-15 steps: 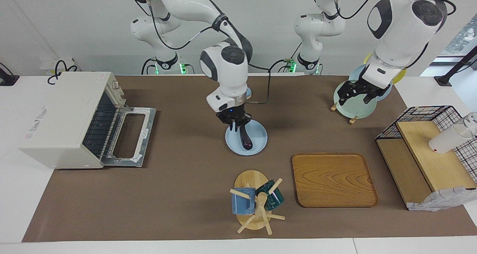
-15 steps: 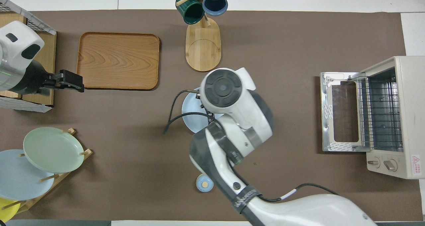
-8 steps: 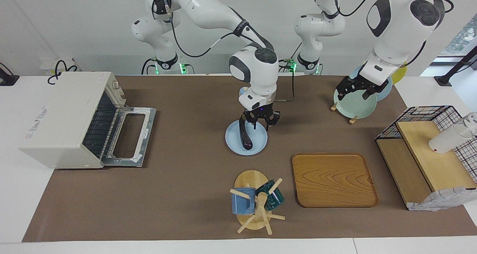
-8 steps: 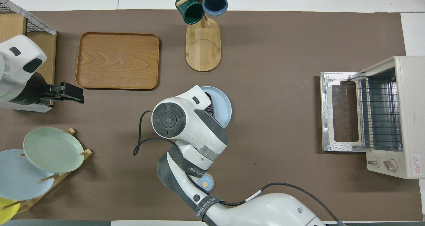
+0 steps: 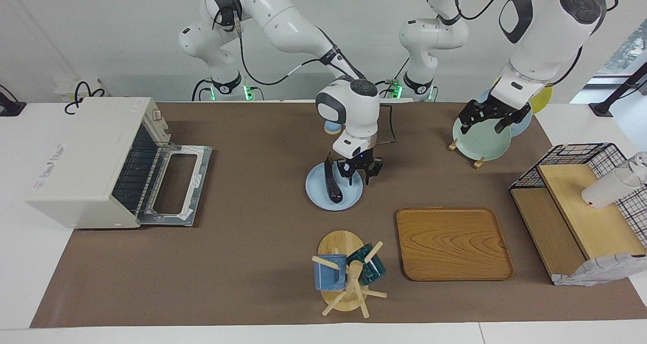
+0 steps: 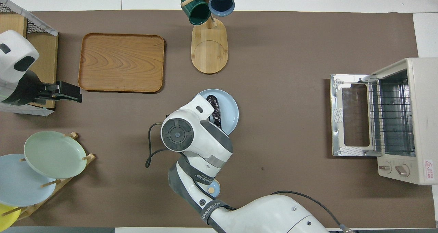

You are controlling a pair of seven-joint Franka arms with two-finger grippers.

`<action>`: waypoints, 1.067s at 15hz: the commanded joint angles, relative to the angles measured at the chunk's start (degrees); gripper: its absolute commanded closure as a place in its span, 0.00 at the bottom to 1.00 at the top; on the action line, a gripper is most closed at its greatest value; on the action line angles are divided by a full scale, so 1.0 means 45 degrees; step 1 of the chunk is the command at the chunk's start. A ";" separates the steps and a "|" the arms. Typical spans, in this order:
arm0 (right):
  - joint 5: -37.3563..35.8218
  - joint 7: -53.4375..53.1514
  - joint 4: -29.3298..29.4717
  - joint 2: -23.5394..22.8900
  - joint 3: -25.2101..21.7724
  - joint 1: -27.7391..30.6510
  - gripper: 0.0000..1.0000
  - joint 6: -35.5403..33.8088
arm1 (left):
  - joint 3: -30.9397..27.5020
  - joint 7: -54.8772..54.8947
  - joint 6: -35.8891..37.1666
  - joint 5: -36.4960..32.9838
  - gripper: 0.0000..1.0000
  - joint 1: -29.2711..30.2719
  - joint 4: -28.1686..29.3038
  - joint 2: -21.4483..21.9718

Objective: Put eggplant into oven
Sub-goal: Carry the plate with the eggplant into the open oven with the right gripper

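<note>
Right gripper (image 5: 358, 175) pointing down over blue plate (image 5: 352, 195) beside eggplant (image 5: 332, 185), jaws apart, left gripper (image 5: 488, 121) waiting, jaws apart

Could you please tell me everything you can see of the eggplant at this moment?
The eggplant is slender, long and glossy, dark purple-black, tapering to a thin stem end that points toward the robots. It lies flat on the light blue plate, toward the right arm's end of it, spanning most of the plate's width. The right claw hangs open over the plate beside it, not gripping it. In the overhead view the right arm covers part of it.
</note>
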State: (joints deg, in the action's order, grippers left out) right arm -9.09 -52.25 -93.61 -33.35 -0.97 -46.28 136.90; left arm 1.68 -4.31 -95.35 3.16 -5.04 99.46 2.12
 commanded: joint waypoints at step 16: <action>-0.1907 0.1393 -0.0583 0.3034 -0.0039 0.3305 1.00 -0.6614 | -0.0198 0.0216 0.0407 -0.0526 0.00 -0.0443 -0.0031 0.0172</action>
State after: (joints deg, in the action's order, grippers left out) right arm -16.89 -47.20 -92.22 -24.14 -2.16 -36.49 107.21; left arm 1.63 -3.90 -94.65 2.18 -5.84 99.38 2.16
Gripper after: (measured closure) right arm 0.974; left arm 0.000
